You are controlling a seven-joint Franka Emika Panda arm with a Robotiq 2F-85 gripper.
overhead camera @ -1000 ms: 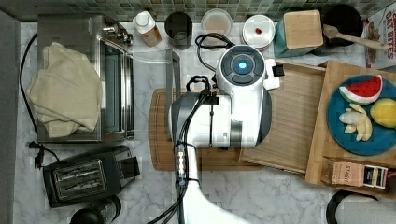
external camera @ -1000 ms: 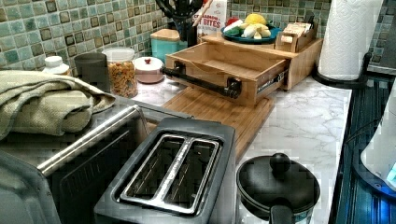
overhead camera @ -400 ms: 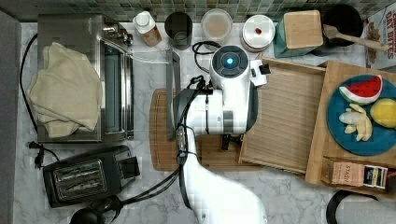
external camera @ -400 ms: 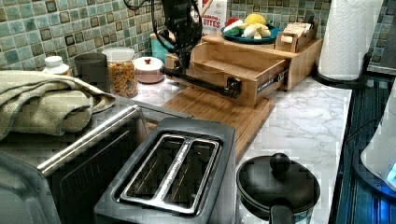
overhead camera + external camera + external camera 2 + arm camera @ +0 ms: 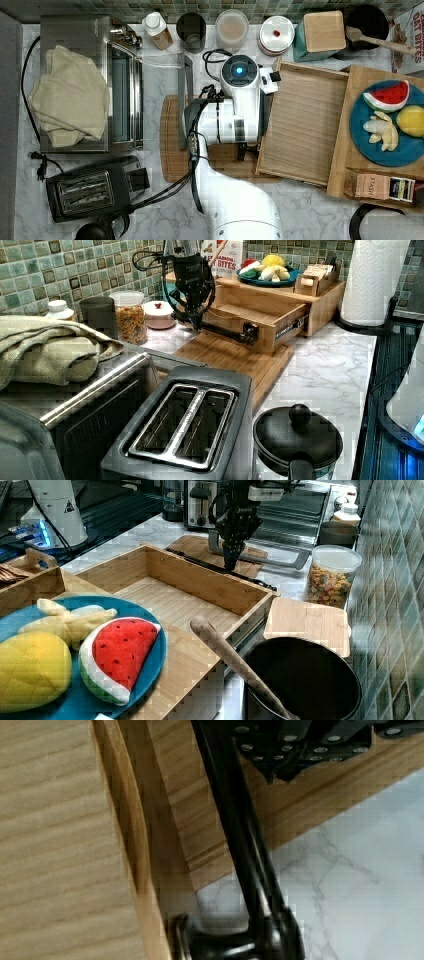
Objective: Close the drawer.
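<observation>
Drawer (image 5: 306, 125) fully extended; tool (image 5: 198, 322) down at black handle bar (image 5: 225, 331), finger opening indeterminate. Risk: off-centre contact, likely skewing, jamming, or slipping off bar.

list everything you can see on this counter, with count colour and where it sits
drawer: 1, light wood, pulled open from its box, top view's right
handle: 1, black bar, on the drawer front
cutting board: 1, brown, under the arm
plate: 1, blue, on the box, holding toy fruit
toaster oven: 1, silver, top view's left, door open
towel: 1, beige, on the oven
toaster: 1, black, below the oven in the top view
cereal jar: 1, clear, by the tiled wall
paper towel roll: 1, white, left view's right
pot: 1, black, with a wooden spoon
gripper: 1, black, at the handle
</observation>
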